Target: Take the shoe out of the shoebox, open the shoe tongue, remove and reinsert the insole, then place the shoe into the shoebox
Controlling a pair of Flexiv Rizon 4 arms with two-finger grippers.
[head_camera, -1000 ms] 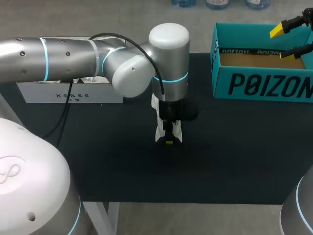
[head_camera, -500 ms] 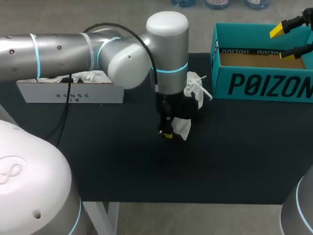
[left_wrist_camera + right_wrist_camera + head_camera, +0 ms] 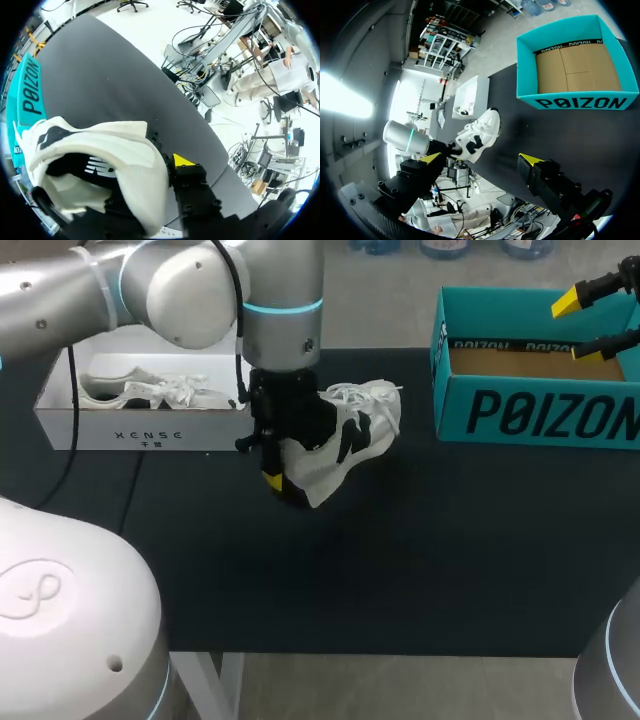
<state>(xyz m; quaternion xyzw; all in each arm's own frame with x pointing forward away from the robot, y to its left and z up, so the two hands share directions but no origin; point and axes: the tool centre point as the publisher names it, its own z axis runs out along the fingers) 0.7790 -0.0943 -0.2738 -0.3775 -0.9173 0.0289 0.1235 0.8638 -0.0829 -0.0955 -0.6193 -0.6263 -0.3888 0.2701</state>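
White box (image 3: 140, 427), left on the surface (image 3: 400, 580): arm no longer over it, second shoe (image 3: 110, 388) shows inside. Left tool (image 3: 276, 480) has swung left from mid-surface, now just beside that box, clamped on one end of the shoe (image 3: 350, 430). Shoe has turned from upright to tilted, laces toward the teal shoebox (image 3: 530, 415). Right tool (image 3: 578, 328) unchanged: fingers wide, above the shoebox's right end.

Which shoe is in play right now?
Over the black table, between the white box at the left and the teal box at the right, the left pincer hangs near the middle. The shoe it grips is white with black patches and loose laces; the other shoe lies inside the white box.
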